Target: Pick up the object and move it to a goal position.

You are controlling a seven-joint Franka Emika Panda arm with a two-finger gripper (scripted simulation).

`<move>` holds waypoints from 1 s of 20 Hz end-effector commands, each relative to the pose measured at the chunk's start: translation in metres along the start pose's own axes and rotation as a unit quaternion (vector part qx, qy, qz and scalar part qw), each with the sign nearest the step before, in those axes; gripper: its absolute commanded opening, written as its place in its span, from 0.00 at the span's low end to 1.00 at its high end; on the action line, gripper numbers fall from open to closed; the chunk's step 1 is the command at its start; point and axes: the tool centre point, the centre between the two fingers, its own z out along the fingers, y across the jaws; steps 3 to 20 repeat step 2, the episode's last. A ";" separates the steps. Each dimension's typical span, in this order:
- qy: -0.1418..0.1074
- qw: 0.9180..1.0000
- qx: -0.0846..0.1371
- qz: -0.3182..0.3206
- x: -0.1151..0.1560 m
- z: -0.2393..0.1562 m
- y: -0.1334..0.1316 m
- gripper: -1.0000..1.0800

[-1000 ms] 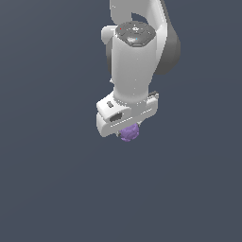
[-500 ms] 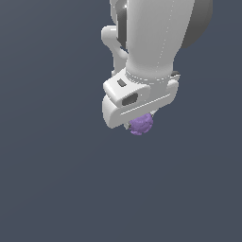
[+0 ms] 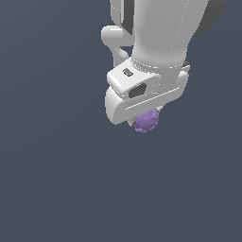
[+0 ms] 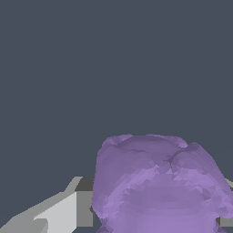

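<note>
The white arm fills the upper part of the exterior view, its wrist tilted toward that view's left, against a plain dark grey backdrop. Below it the gripper is closed on the lump, which pokes out from under the white housing (only its lower part shows there). From the wrist, the purple, bumpy lump looms large, with a grey finger pressed against its side.
</note>
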 end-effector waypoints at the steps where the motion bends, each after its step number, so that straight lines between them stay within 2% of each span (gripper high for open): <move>1: 0.000 1.000 0.000 0.000 0.001 -0.002 0.000 0.00; 20: 0.000 1.000 0.000 0.000 0.001 -0.002 0.000 0.00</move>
